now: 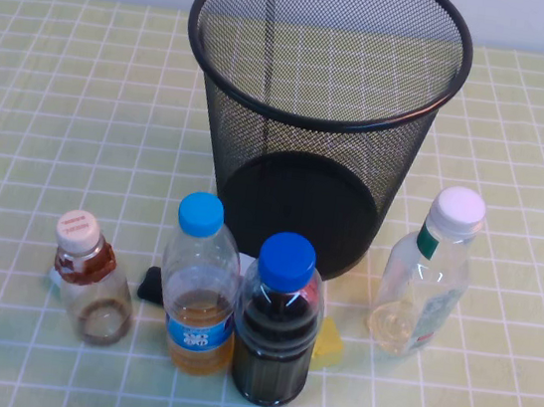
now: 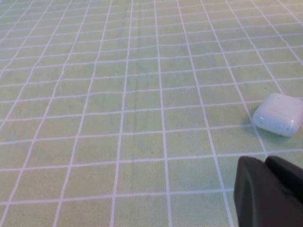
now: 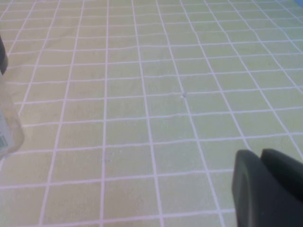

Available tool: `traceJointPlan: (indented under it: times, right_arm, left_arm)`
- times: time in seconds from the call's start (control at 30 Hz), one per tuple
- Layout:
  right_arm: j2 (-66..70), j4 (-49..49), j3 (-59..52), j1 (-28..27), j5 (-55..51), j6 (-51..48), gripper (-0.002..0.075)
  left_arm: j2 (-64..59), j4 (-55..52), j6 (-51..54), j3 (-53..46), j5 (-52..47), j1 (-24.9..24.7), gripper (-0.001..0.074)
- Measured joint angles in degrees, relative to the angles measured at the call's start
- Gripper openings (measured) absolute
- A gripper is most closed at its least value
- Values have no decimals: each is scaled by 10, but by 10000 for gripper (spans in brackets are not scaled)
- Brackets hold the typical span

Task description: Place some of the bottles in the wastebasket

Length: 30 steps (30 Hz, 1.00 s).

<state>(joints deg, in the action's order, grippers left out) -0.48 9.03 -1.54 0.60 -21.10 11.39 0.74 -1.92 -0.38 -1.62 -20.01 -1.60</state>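
Observation:
The black wire-mesh wastebasket (image 1: 318, 119) stands upright at the table's middle back. The taller clear bottle with white cap and green neck band (image 1: 425, 279) stands to its front right. The short bottle with pale pinkish cap and brown neck wrap (image 1: 91, 285) stands at the front left. Neither arm shows in the high view. My left gripper (image 2: 265, 163) is shut and empty over bare tablecloth. My right gripper (image 3: 261, 156) is shut and empty over bare tablecloth, with the edge of a clear bottle (image 3: 7, 127) some way off.
A blue-capped bottle with amber liquid (image 1: 198, 289) and a blue-capped dark cola bottle (image 1: 277, 325) stand at the front middle. Small black (image 1: 151, 285) and yellow (image 1: 328, 343) items lie behind them. A small white case (image 2: 279, 113) lies near the left gripper.

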Motion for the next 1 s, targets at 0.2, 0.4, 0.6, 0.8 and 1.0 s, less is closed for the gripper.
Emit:
traceJointPlan:
  times: [0.2, 0.4, 0.6, 0.8, 1.0]
  right_arm:
    - [0, -11, 0, 0, 10, 0, -1]
    - [0, -7, -1, 0, 78, 0, -1]
    - [0, 66, -1, 0, 78, 0, -1]
    - [0, 72, -1, 0, 72, 0, -1]
    - [0, 73, -1, 0, 105, 0, -1]
  left_arm:
    - [0, 0, 0, 0, 0, 0, 1]
    - [0, 0, 0, 0, 0, 0, 1]
    - [0, 0, 0, 0, 0, 0, 1]
    - [0, 0, 0, 0, 0, 0, 1]
    - [0, 0, 0, 0, 0, 0, 1]
